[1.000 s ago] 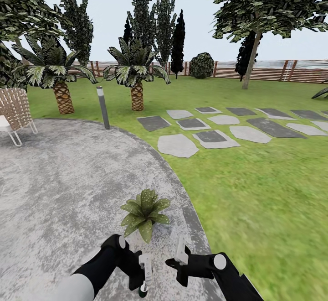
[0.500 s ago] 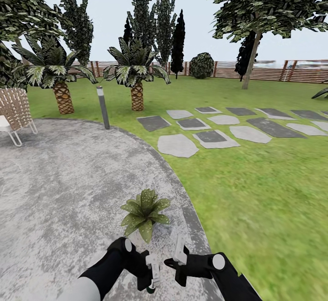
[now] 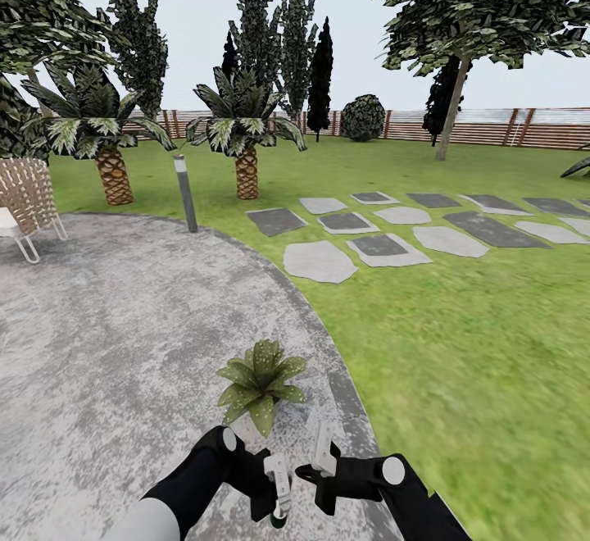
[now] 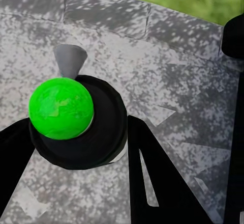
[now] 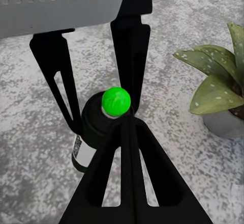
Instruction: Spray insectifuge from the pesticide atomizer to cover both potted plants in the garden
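The left gripper (image 3: pixel 280 488) has the atomizer (image 3: pixel 279 515) clamped between its fingers, so the pick-up looks done. The sprayer hangs low over the grey paving (image 3: pixel 106 344), just short of the plant (image 3: pixel 260 383), which sits a little beyond the fingertips. No mist or wet sheen shows on the leaves, so I'd judge the spraying has not begun, and only one of the two plants is around here; the second remains to be found.

The right gripper (image 3: pixel 324 455) hovers just beside the left one, holding nothing; I cannot tell how far apart its fingers stand.

The left wrist view gives what the head view cannot: the atomizer (image 4: pixel 76 122) seen end-on, a bright green ball on a round black body with a small grey nozzle, a dark finger on each side. The right wrist view adds the bottle (image 5: pixel 104 127) from the side, a pale label low on it, and the plant (image 5: pixel 218 84) in its grey pot close by.
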